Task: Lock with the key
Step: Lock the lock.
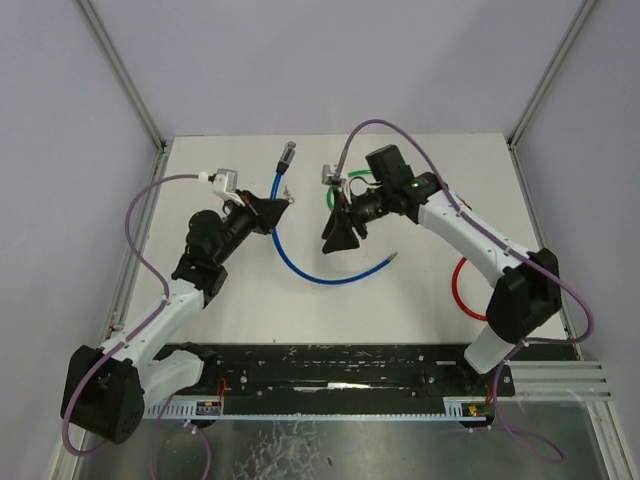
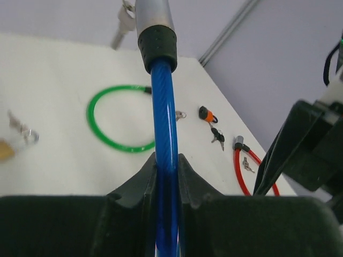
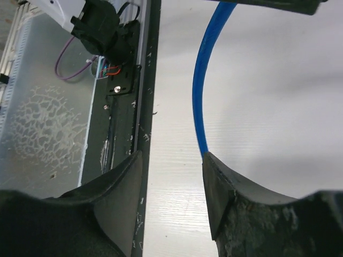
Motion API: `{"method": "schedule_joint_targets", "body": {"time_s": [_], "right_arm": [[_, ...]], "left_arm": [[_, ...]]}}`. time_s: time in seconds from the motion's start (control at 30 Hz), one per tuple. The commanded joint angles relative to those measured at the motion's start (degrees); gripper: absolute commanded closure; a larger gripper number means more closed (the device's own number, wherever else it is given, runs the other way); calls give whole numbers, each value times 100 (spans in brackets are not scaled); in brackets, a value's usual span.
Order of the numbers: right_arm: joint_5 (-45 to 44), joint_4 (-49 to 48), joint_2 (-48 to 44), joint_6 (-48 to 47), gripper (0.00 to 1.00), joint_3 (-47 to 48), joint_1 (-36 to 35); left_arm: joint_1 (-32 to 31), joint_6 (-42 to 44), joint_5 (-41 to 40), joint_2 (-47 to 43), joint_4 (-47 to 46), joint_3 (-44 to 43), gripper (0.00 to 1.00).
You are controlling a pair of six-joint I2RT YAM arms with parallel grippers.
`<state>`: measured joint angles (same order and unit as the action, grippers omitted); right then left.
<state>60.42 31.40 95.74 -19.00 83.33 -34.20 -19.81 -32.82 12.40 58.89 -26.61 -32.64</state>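
At the far left of the left wrist view a brass padlock (image 2: 3, 151) lies on the white bench (image 1: 400, 320), with a small bunch of keys (image 2: 21, 130) just beside it. The left arm (image 1: 170, 300) reaches over the bench. Its jaws are closed narrow on the blue cable lock (image 2: 165, 123), pinching the cable below the lock barrel (image 2: 153, 19), whose silver body and black collar stand beyond the jaws. A silver key (image 2: 124, 22) shows just beside the barrel; whether it sits in the keyhole cannot be told. From the grip the blue cable sweeps down and round to the right across the bench, ending in a free tip (image 1: 393, 257). Right of the barrel a green cable loop (image 2: 115, 119) lies flat. The right arm (image 1: 470, 240) bends in from the right. Its jaws stand wide with nothing between them, and the blue cable passes just beside one finger (image 3: 230, 203). Further right lie a small orange lock (image 2: 206, 113), black keys (image 2: 217, 136) and a red cable lock (image 1: 458, 290).
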Motion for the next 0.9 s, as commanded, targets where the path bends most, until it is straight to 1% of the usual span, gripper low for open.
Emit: {"method": "schedule_joint_targets", "body": {"time_s": [0.0,0.07,0.1,0.13,0.2,0.27,0.33,0.37,0.43,0.5,0.57,0.6,0.67,0.7,0.77,0.87], "right_arm": [[57,542,-702,-759,45,510,434],[280,772,-908,-1097,46,679,719],[422,877,-981,-1284,46,844,877],[520,954,-1049,-1393,45,1013,1032],[585,1335,-1095,-1820,44,1626,1337],[516,2012,-1050,-2507,40,2399,1476],[314,2704,-1015,-3273,35,2878,1490],[261,2922,-1044,-3602,31,2934,1489],[220,3034,-1181,-4087,22,2739,1488],[229,3302,-1240,-4674,13,2729,1488],[119,3823,-1073,-5262,2,3272,1490],[22,4061,-944,-5513,0,3609,1480],[-279,4304,-724,-5882,0,4120,1416],[-530,4278,-649,-5919,0,4213,1332],[-1091,4028,-611,-5875,0,4109,1071],[-1771,3378,-827,-5724,4,3495,794]], "left_arm": [[40,1702,1112,301,-1243,-874,100],[39,1945,1694,534,-1104,-1266,100],[39,2042,2048,652,-876,-1497,100],[39,2148,2230,758,-613,-1728,100],[39,2272,2571,964,-73,-2175,100],[39,2317,2879,1136,367,-2540,100],[5,2368,3161,1257,615,-2761,100],[-29,2441,3191,1278,673,-2793,100],[-133,2728,3194,1263,755,-2780,100],[-272,3165,3183,1244,927,-2799,100],[-484,3859,3150,1253,1242,-2886,100],[-558,4092,3165,1275,1403,-2946,100],[-628,4280,3216,1323,1576,-3084,100],[-643,4295,3263,1358,1640,-3164,100],[-671,4288,3347,1430,1757,-3305,100],[-737,4341,3401,1503,2098,-3488,100]]}}
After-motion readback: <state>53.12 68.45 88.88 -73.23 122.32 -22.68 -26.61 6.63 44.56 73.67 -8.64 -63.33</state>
